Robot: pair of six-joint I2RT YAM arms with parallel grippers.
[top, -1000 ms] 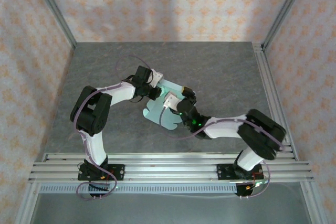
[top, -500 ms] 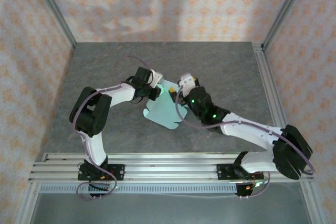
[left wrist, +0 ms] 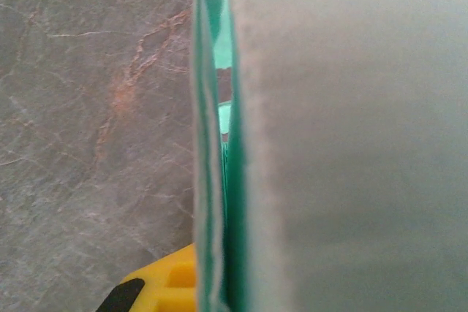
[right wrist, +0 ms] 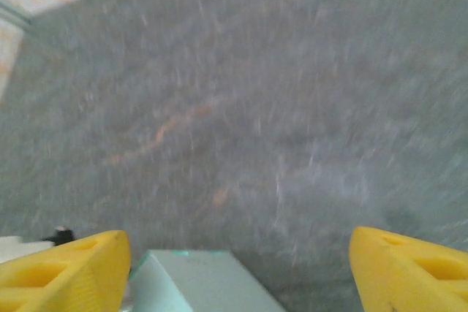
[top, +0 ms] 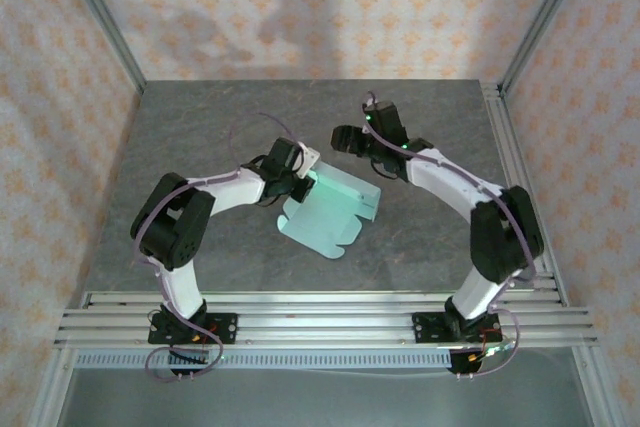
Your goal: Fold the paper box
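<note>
The paper box (top: 332, 212) is a pale mint sheet lying partly folded at the table's middle, with its right-hand panel raised along a crease. My left gripper (top: 302, 180) is shut on the sheet's far left edge. In the left wrist view the card (left wrist: 351, 144) stands edge-on right against the camera, with a yellow fingertip (left wrist: 157, 288) beside it. My right gripper (top: 346, 139) hovers beyond the sheet's far edge, apart from it. Its yellow fingers (right wrist: 62, 268) stand wide open with nothing between them, and a corner of the box (right wrist: 194, 283) shows low in that view.
The grey stone-patterned table (top: 200, 137) is walled by patterned panels on three sides. An aluminium rail (top: 320, 312) runs along the near edge, where both arm bases are bolted. A metal strip (top: 515, 177) borders the right side.
My right arm has swung off the sheet, up and toward the far right. The sheet's right panel now stands raised. My left gripper has shifted slightly right, still gripping.
</note>
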